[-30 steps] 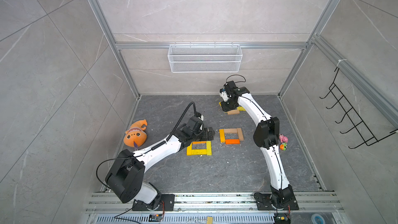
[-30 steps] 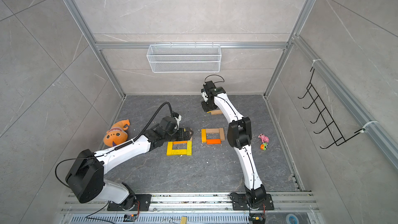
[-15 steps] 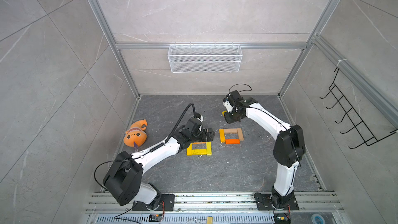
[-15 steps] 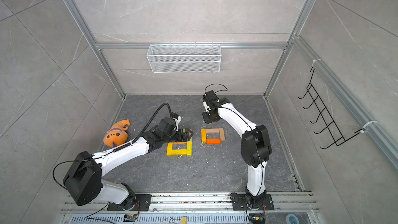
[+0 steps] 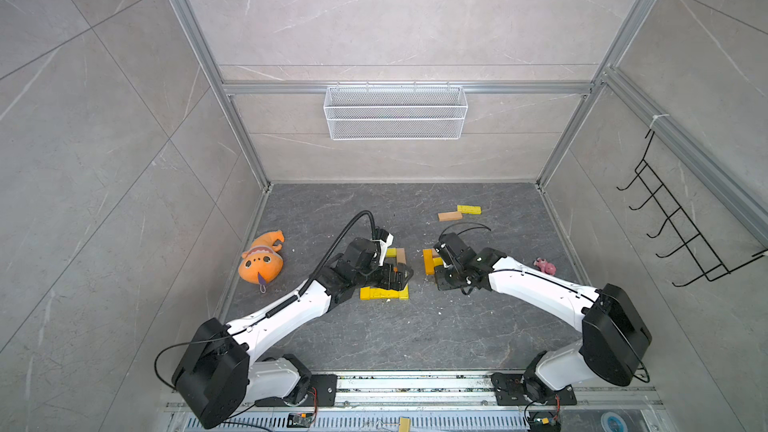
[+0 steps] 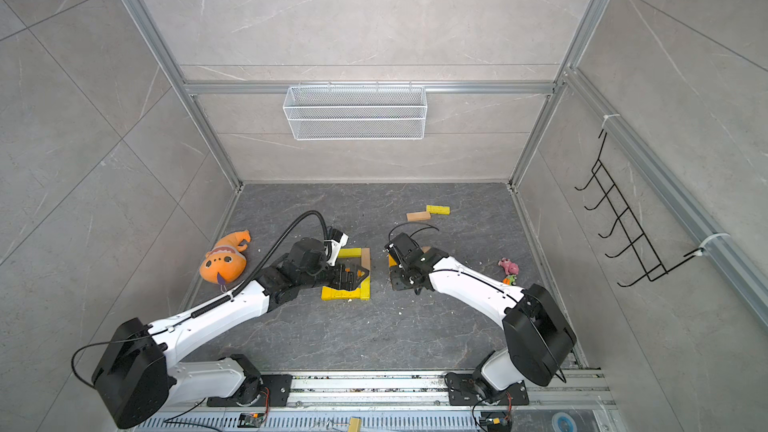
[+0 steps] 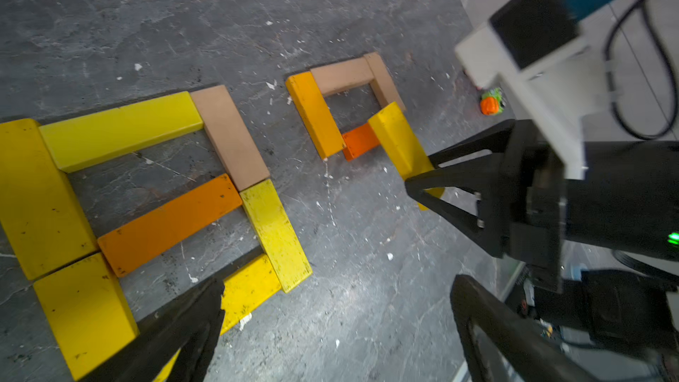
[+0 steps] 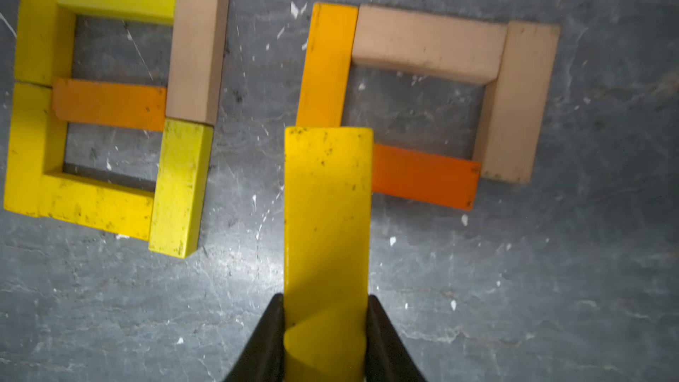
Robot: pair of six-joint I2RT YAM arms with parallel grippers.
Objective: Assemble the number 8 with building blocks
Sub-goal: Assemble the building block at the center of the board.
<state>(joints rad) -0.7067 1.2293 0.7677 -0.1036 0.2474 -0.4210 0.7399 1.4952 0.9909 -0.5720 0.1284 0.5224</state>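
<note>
Grey marbled tabletop (image 5: 374, 338), tiled walls on three sides. Nearest us, both arm bases sit on a metal rail (image 5: 415, 384).

Further in, our left end effector (image 7: 336, 284) hangs with its jaws spread wide and nothing between them, above the near loop of a closed eight (image 8: 110, 104). We count seven blocks flat on the tabletop: five yellow, one tan, one orange bar across the middle.

Just beside it, toward the right arm, lies an open figure (image 8: 426, 44) of four blocks: orange-yellow side, tan top, tan side, orange bar. Our right end effector (image 8: 325, 299) is clamped on one end of a yellow block (image 8: 325, 214). The free end sits at the joint of the orange-yellow side and the orange bar; we cannot tell whether it touches.

Orange plush (image 5: 262, 261) well off to the left, small pink toy (image 5: 545, 265) to the right.

Beyond, a tan block (image 5: 449, 216) and a yellow spare (image 5: 468, 209) lie close together toward the back wall. Farthest, a wire basket (image 5: 395, 112) hangs on that wall.
</note>
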